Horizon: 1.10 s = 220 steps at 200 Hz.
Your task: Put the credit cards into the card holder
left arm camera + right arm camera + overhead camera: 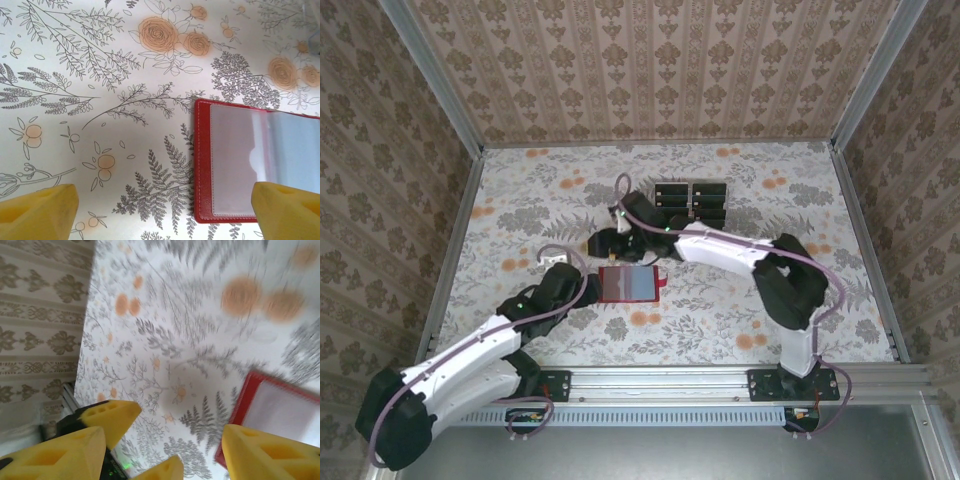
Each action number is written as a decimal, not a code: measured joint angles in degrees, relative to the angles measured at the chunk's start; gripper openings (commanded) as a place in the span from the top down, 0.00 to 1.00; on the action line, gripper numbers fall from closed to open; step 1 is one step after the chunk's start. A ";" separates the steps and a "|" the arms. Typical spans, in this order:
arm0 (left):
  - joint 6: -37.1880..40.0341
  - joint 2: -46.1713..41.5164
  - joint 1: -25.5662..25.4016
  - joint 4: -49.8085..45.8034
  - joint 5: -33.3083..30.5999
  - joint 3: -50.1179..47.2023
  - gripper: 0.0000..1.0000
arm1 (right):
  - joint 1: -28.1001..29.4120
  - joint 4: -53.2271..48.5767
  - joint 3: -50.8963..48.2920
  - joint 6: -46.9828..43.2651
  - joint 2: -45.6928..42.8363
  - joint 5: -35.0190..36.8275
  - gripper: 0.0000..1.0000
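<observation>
card holder – lying open | left gripper – spread over its edge

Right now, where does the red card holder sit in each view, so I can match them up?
Top external: the card holder lies open near the middle of the table.
Left wrist: lower right, clear sleeves facing up, cut off by the right edge.
Right wrist: bottom right corner, blurred and cut off by the frame.
Shared landmark: the floral table cover with orange roses lies under it in all three.
</observation>
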 measured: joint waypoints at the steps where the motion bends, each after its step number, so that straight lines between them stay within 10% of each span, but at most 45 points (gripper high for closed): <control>1: 0.02 0.17 0.04 0.00 0.04 0.09 0.06 | -0.31 -0.61 0.31 -0.87 -0.35 0.20 0.36; 110: 3.91 14.99 6.29 0.85 4.17 12.63 0.00 | -8.76 -29.92 14.19 -52.28 5.38 30.32 0.46; 220: 4.09 14.97 8.57 0.87 5.99 12.66 0.00 | -11.45 -31.06 16.76 -63.87 14.36 35.93 0.56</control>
